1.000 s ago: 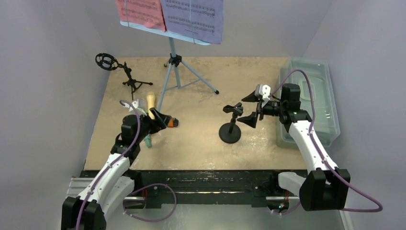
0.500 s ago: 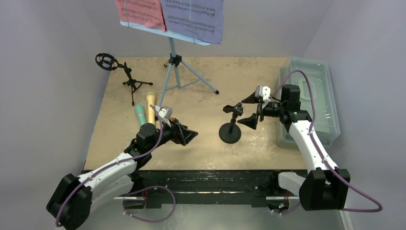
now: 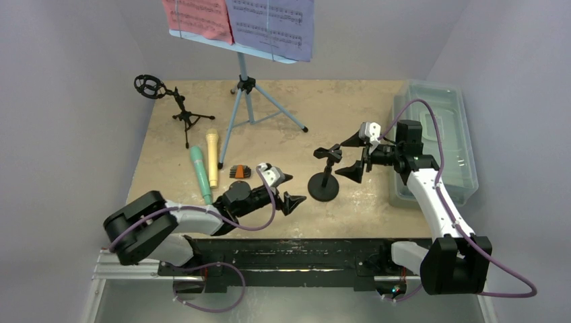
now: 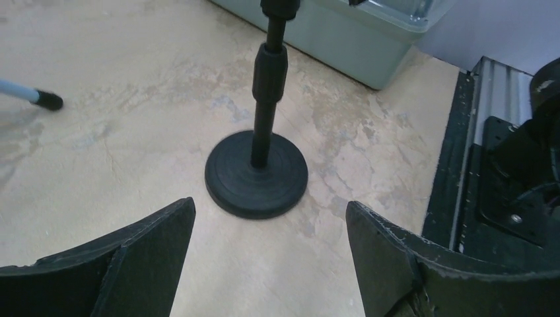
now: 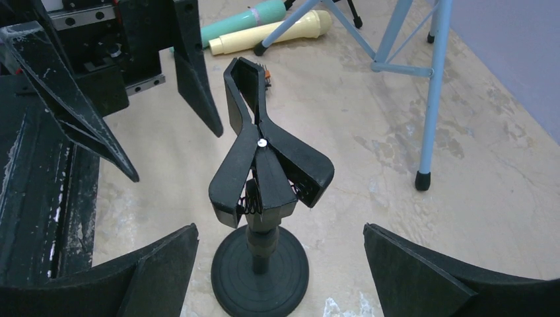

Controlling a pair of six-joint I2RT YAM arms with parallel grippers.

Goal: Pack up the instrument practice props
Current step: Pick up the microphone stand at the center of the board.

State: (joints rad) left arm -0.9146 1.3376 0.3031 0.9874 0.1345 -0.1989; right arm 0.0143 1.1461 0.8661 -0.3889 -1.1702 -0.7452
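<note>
Near the front middle of the table (image 3: 283,138), the clip stand (image 3: 324,176) sits upright on its round base, and both arms point at it from opposite sides. Well above the table, left of the stand, the left gripper (image 3: 293,189) has its fingers wide apart and empty. Its wrist view frames base and post squarely between them, which reads as a line-up for a hold on the post. At clip height, just right of the spring clip, the right gripper (image 3: 349,155) hangs with its fingers spread just as wide and nothing in them. From its wrist the clip stands centred between them, touching neither.

My judgement is that this stand is the item in hand, with one arm high and one lower so it lifts without tipping. The tub (image 3: 431,83) at the right edge, beside the right arm, makes a short carry.

No prop shows inside the tub where the arm leaves it visible. At the back, the music stand (image 3: 244,87) is on its legs, with a red page (image 3: 197,17) and a purple page (image 3: 273,23) on its tray. Left of centre, the green mic (image 3: 200,173) and yellow mic (image 3: 213,156) lie side by side. The tripod (image 3: 182,111) with its ring mount stands back left. A small orange-and-black item (image 3: 240,171) lies just right of the mics; I cannot tell what it is.
</note>
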